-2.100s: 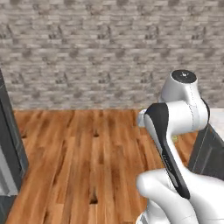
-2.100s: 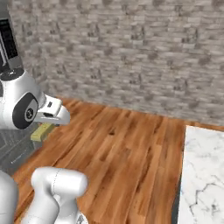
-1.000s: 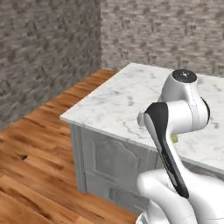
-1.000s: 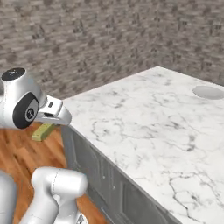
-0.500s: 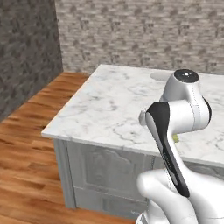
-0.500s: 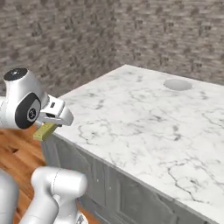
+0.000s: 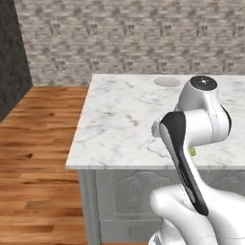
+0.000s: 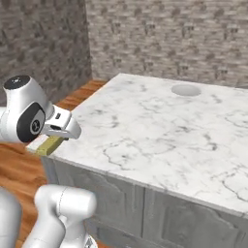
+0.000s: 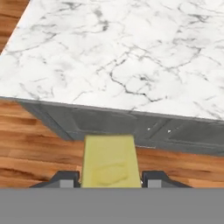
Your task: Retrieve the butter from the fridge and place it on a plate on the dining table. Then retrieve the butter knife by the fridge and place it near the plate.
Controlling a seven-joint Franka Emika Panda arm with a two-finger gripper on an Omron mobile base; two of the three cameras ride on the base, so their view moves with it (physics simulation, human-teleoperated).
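Note:
My gripper (image 9: 109, 178) is shut on the butter (image 9: 109, 161), a small yellow stick that points forward between the two dark fingertips. From the right base view the butter (image 8: 49, 145) hangs off the near left corner of the dining table (image 8: 160, 131), just outside its edge. A sliver of butter (image 7: 192, 151) peeks from behind the arm. The plate (image 7: 167, 82) lies flat and round at the far side of the marble top (image 7: 119, 119); it is also far back as the plate (image 8: 186, 90). The fridge and the butter knife are out of view.
The table's grey panelled base (image 9: 131, 124) stands right ahead of the hand, above wooden floor (image 7: 33, 143). A grey brick wall (image 7: 134, 38) runs behind the table. A dark wall (image 7: 9, 57) rises at the far left.
The whole scene has swung across both base views as the base moved; the table now lies squarely ahead with the plate in sight. The arm's pose and its hold on the butter are unchanged.

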